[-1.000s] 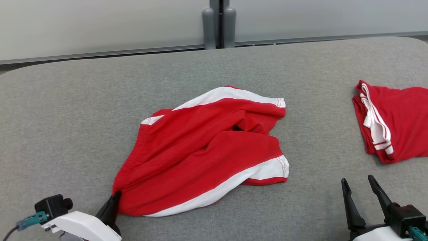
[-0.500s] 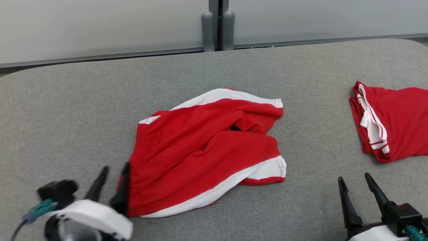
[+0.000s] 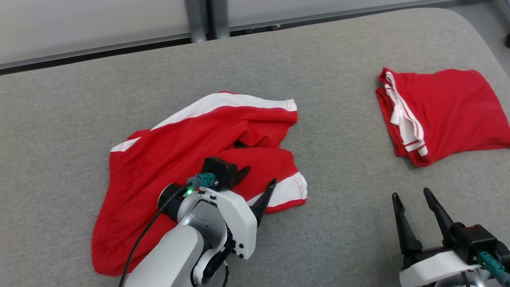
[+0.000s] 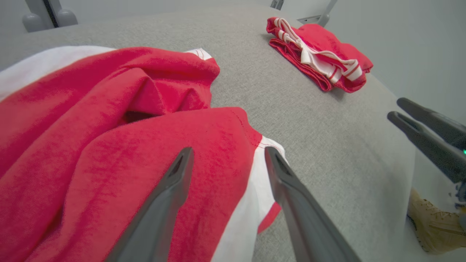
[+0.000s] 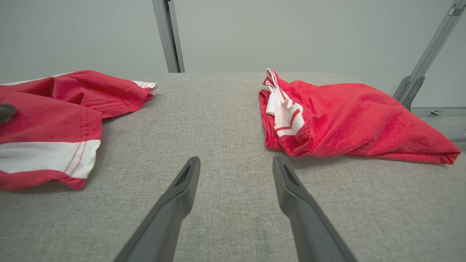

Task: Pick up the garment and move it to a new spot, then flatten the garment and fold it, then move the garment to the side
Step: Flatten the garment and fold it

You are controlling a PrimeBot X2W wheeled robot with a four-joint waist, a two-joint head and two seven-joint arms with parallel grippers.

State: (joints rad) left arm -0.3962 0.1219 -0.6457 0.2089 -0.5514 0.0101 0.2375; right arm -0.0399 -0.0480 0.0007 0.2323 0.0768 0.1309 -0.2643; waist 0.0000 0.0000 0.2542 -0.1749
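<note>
While the left end effector (image 3: 260,175) hangs wide open over the red shorts (image 3: 171,147) mid-frame, it should pinch one layer at their edge; the right end effector (image 3: 411,193), lower right, is also wide and empty.

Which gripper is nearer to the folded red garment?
Right. The right gripper stands just on the near side of the folded red garment, not touching it; the left gripper hangs over the rumpled red shorts, farther away.

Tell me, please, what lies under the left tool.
The crumpled red shorts lie under the open left tool, by a white-striped hem. The cloth hides the grey tabletop there and anything beneath.
</note>
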